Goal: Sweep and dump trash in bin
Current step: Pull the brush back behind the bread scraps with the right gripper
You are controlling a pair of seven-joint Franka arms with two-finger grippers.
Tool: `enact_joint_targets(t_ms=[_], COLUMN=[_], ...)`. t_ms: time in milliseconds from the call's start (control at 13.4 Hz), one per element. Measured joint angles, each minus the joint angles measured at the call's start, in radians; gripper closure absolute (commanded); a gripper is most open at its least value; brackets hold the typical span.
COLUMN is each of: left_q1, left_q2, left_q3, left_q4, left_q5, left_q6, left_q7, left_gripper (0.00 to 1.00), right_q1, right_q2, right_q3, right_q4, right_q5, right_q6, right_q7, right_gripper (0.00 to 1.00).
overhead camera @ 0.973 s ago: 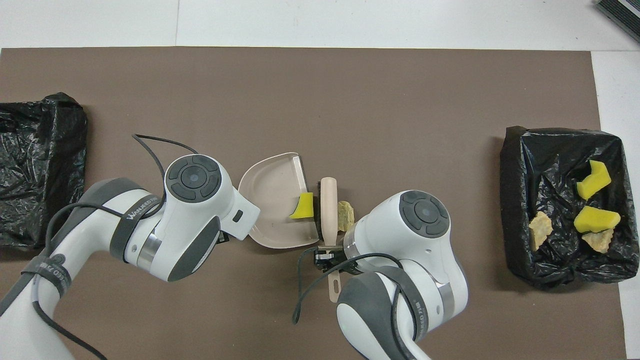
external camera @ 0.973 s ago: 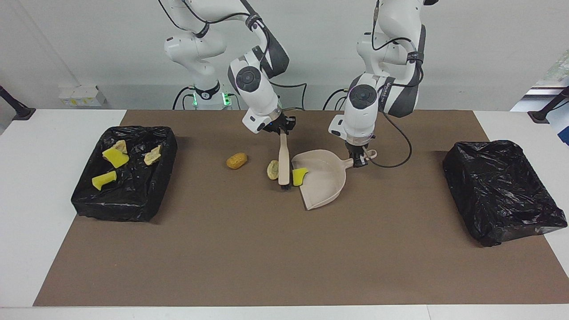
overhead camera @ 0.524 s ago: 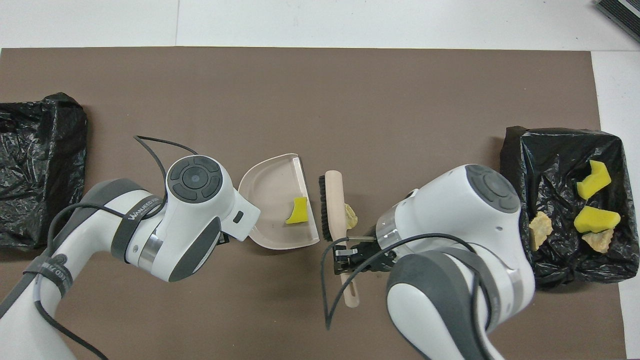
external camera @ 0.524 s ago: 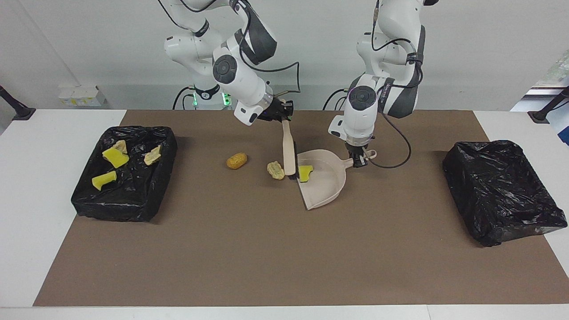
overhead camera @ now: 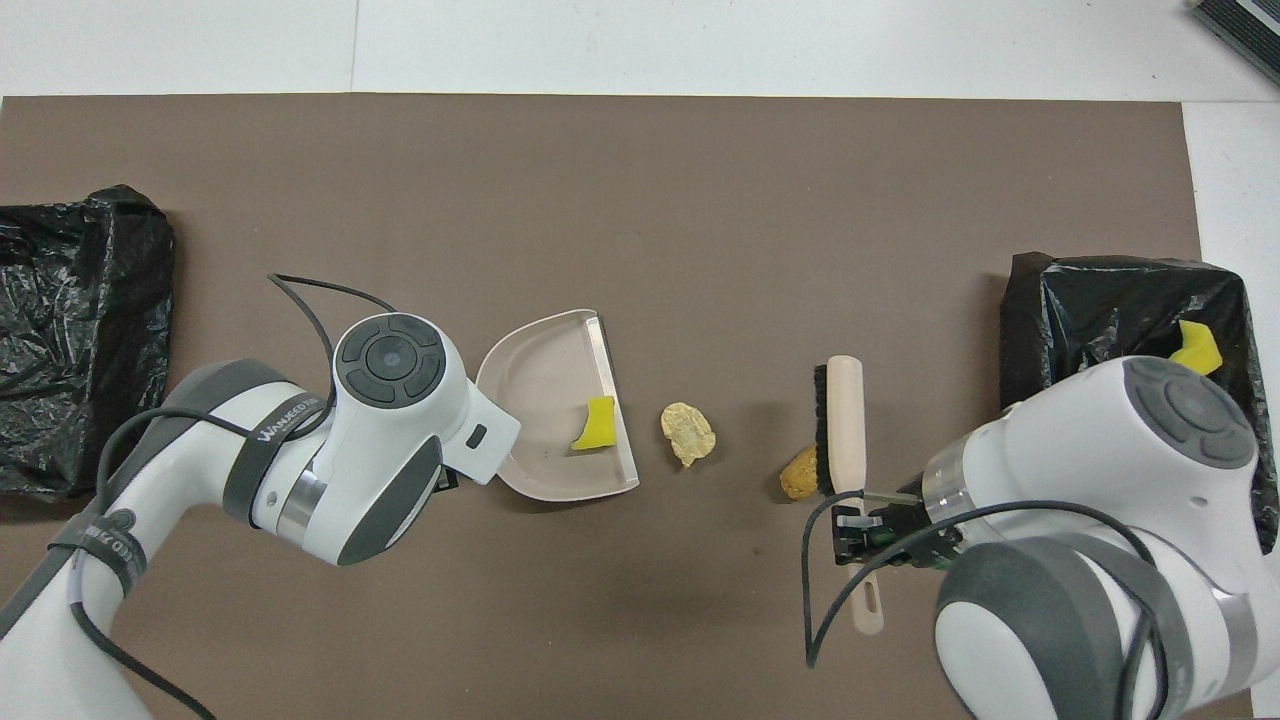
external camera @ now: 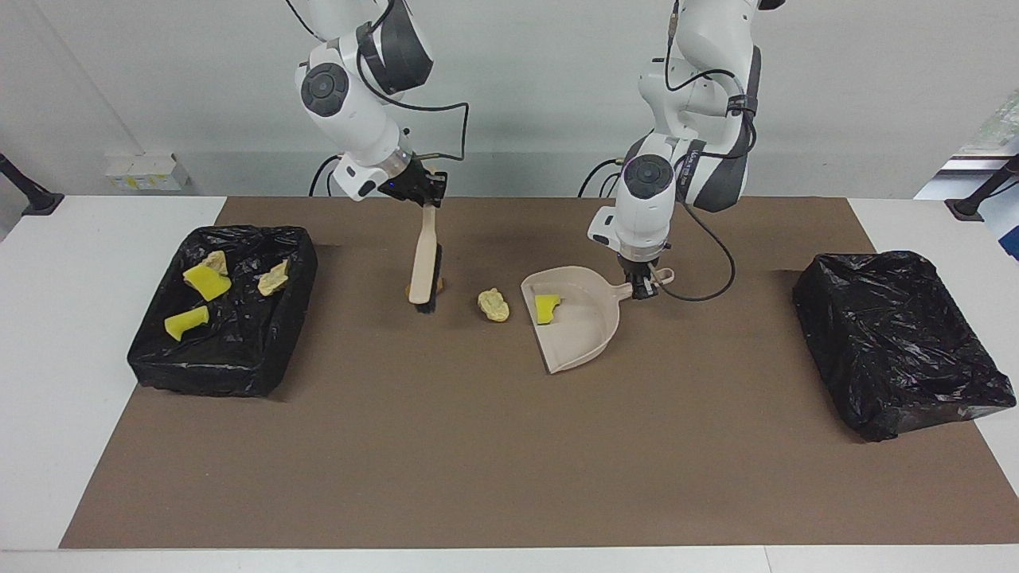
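Note:
My right gripper (external camera: 423, 193) (overhead camera: 866, 527) is shut on the handle of the beige brush (external camera: 423, 263) (overhead camera: 846, 425). The brush's bristles point sideways toward the dustpan, above an orange chunk of trash (overhead camera: 798, 486) (external camera: 438, 283) that lies on their dustpan side. A tan chunk (external camera: 493, 305) (overhead camera: 688, 434) lies between the brush and the beige dustpan (external camera: 585, 330) (overhead camera: 540, 380). A yellow sponge piece (external camera: 546, 309) (overhead camera: 598, 424) sits just inside the pan's mouth. My left gripper (external camera: 643, 286) is shut on the dustpan's handle; in the overhead view its wrist hides it.
A black-lined bin (external camera: 239, 374) (overhead camera: 1090, 300) at the right arm's end of the table holds several yellow and tan scraps (external camera: 207, 281). A second black-lined bin (external camera: 892, 334) (overhead camera: 70, 330) stands at the left arm's end. A brown mat (external camera: 478, 461) covers the table.
The right arm lifted the brush away from the dustpan's mouth and carried it toward its own end, up above the orange chunk. The yellow piece now lies inside the pan. The left arm stayed put.

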Motion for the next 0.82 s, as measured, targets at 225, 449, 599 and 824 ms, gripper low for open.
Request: enact_joint_targets(t_ms=[225, 449, 599, 824], left_q1=[-0.002, -0.020, -0.036, -0.051], left_q2=[0.000, -0.002, -0.003, -0.004], left_q3=[-0.001, -0.001, -0.002, -0.002], left_q4=[0.000, 0.001, 0.001, 0.005], left_q5=[0.000, 0.000, 0.000, 0.000], left_q6=[-0.003, -0.019, -0.034, -0.058], left_q7=[0.000, -0.002, -0.015, -0.047], left_gripper=[1.00, 1.00, 1.00, 1.00], right_q1=[-0.001, 0.001, 0.019, 0.096], right_q2=[-0.088, -0.193, -0.237, -0.230], right_q3=[0.006, 0.010, 0.016, 0.021], right_q4=[-0.111, -0.238, -0.323, -0.408], right_q5=[-0.026, -0.027, -0.027, -0.027], right_q6=[0.000, 0.015, 0.071, 0.209], right_q7=[0.115, 0.181, 0.260, 0.329], right_gripper=[1.00, 1.00, 1.00, 1.00])
